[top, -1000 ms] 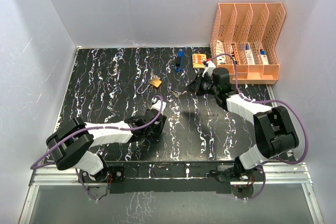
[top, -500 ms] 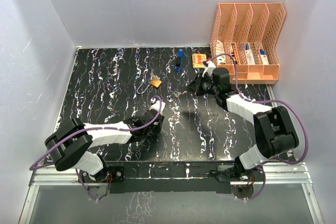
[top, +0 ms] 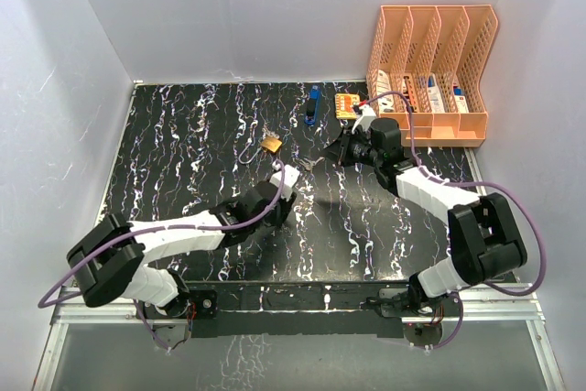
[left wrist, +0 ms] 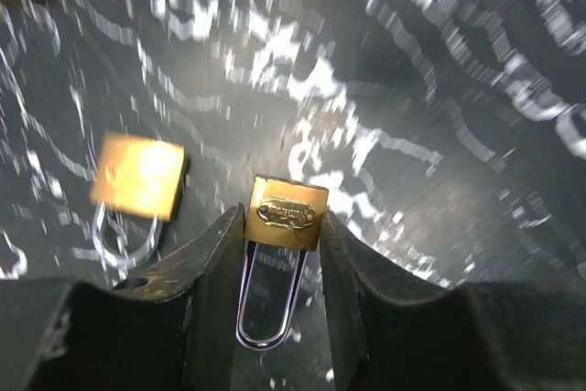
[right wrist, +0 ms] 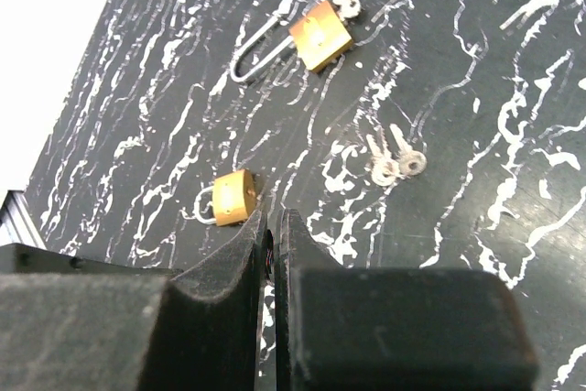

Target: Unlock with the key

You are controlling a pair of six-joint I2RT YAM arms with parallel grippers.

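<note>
Gold padlock (left wrist: 286, 212) sat pinched in the left gripper (left wrist: 282, 226). The right gripper (right wrist: 272, 254) was squeezed shut on a key; it probably needed to bring it to the padlock next.

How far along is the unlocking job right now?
Done: the left pincer grips a small brass padlock. In hand: that and a key in the right pincer, apart from the silver keys lying on the black marbled table. Left: line up the held key, insert it, turn.

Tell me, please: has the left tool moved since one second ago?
Yes. In the top view the left tool moved up and to the right, ending nearer the keys.
</note>
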